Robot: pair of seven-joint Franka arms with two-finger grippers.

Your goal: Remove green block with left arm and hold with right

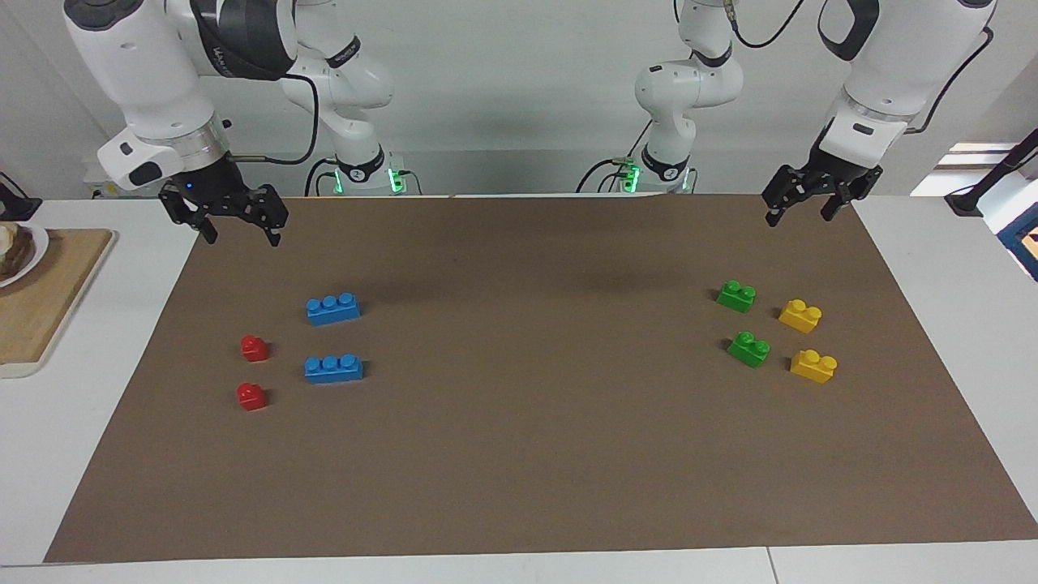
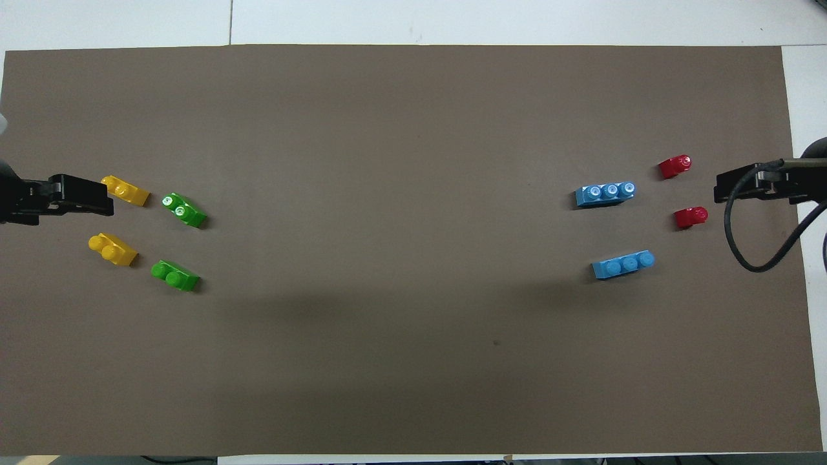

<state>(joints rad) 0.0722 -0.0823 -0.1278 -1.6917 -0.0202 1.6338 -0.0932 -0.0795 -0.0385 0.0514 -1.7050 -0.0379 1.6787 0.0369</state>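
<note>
Two green blocks lie on the brown mat toward the left arm's end. One (image 1: pixel 736 295) (image 2: pixel 175 276) is nearer to the robots, the other (image 1: pixel 748 349) (image 2: pixel 184 210) is farther. My left gripper (image 1: pixel 799 216) (image 2: pixel 90 196) is open and empty. It hangs in the air over the mat's edge, above and apart from the blocks. My right gripper (image 1: pixel 242 235) (image 2: pixel 727 187) is open and empty. It hangs over the mat's edge at the right arm's end.
Two yellow bricks (image 1: pixel 800 315) (image 1: pixel 813 366) lie beside the green ones, closer to the mat's edge. Two blue three-stud bricks (image 1: pixel 333 309) (image 1: pixel 334 368) and two small red bricks (image 1: pixel 254 348) (image 1: pixel 250 396) lie toward the right arm's end. A wooden board (image 1: pixel 40 308) with a plate sits off the mat there.
</note>
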